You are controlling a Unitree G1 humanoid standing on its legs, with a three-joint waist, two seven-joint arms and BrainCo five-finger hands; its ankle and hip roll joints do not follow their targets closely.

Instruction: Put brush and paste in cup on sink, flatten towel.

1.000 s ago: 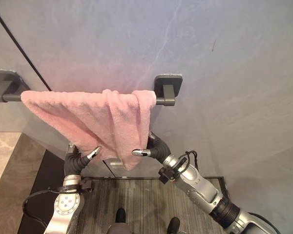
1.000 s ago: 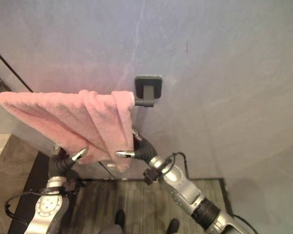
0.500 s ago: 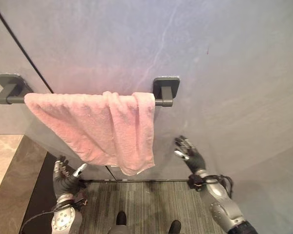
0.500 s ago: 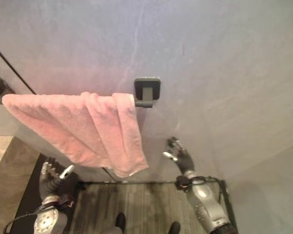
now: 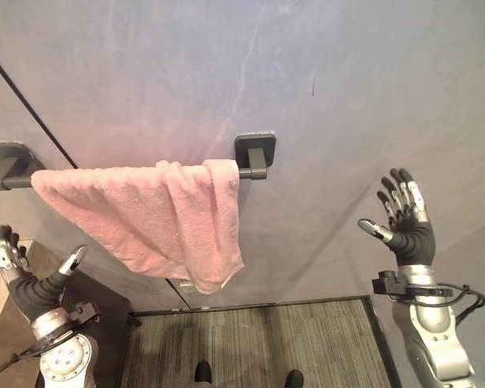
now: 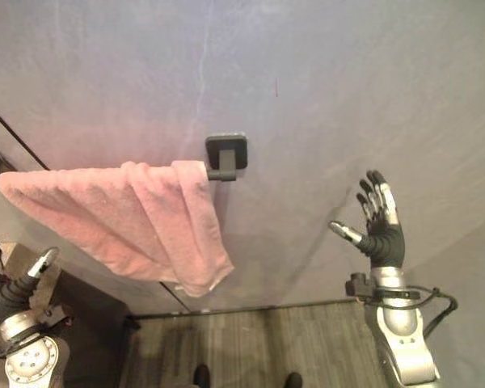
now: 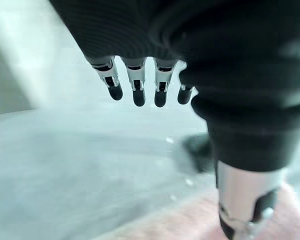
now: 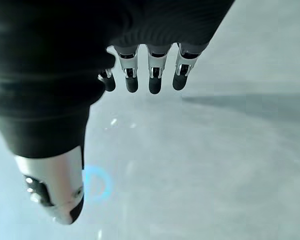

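Note:
A pink towel (image 5: 153, 222) hangs bunched over a dark grey rail (image 5: 250, 171) on the grey wall, its right half folded into a thick hanging fold. My left hand (image 5: 28, 283) is open low at the left, below the towel's left end and apart from it. My right hand (image 5: 404, 222) is raised and open well to the right of the rail, holding nothing. In the left wrist view, pink towel (image 7: 190, 220) shows past the straight fingers (image 7: 137, 85). The right wrist view has straight fingers (image 8: 152, 75) against the bare wall.
The rail's two dark brackets (image 5: 255, 149) (image 5: 4, 162) stick out from the wall. A dark diagonal line (image 5: 40, 121) runs down the wall at the left. A grey striped mat (image 5: 250, 343) lies on the floor below.
Both hands have let go of the towel's lower edge and moved outward: the left up to the left, the right up to the far right with fingers spread. The towel hangs free.

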